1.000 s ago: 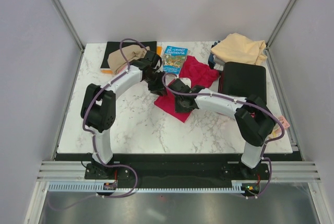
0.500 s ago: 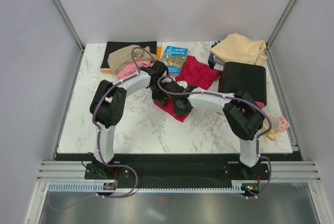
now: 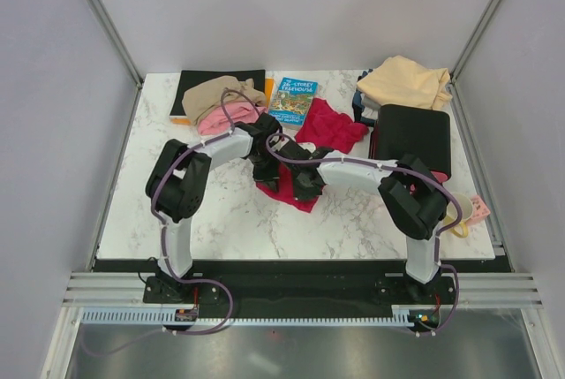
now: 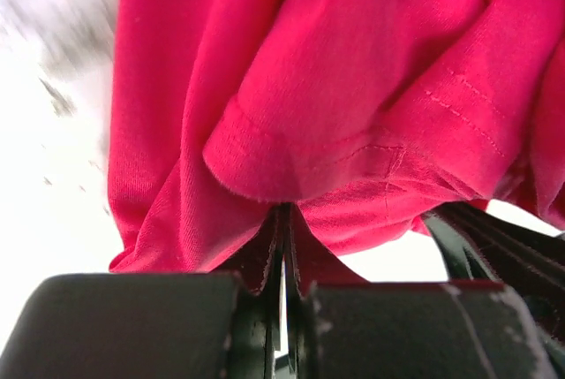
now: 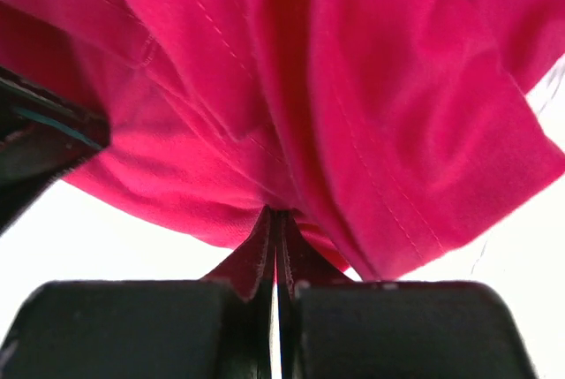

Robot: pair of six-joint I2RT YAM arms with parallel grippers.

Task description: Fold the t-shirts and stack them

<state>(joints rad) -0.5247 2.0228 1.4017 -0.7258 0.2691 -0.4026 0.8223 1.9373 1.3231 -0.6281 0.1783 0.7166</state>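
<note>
Both sets of fingers are pinched tight on cloth. The left gripper point(image 4: 284, 220) has a fold of the crimson t-shirt point(image 4: 353, 87), with the hem seam bunched just above its tips. The right gripper point(image 5: 275, 220) clamps a thin pleat of the same shirt, and the rest lies beyond its fingertips. Each wrist cam shows a black piece of hardware at the frame edge (likely the other arm, can't confirm).

From the top, the shirt sits mid-table on the marble table point(image 3: 221, 220). One lump lies behind the grippers, and a red tail pokes out on the near side. Both wrists and their cables cover its middle, so the grip points are hidden from above.

Around it:
- The blue book point(image 3: 294, 99) is just beside the far lump.
- The pink t-shirt point(image 3: 216, 119) and tan-brown t-shirt point(image 3: 221, 94) are piled on the black mat point(image 3: 192, 79) in the far-left corner.
- The peach-cream t-shirt point(image 3: 406, 81) is far right, with a black pad point(image 3: 413, 136) in front of it.
- A yellow ring point(image 3: 459, 225) sits at the right edge by the right elbow.

Compared with a second ago:
- Both jaws were apart and have since closed.
- The shirt lies nearly as it did.
- The left forearm has swung mostly off the pink/tan pile, so that pile is now mostly in view.
- The yellow ring was hidden before and now shows.
</note>
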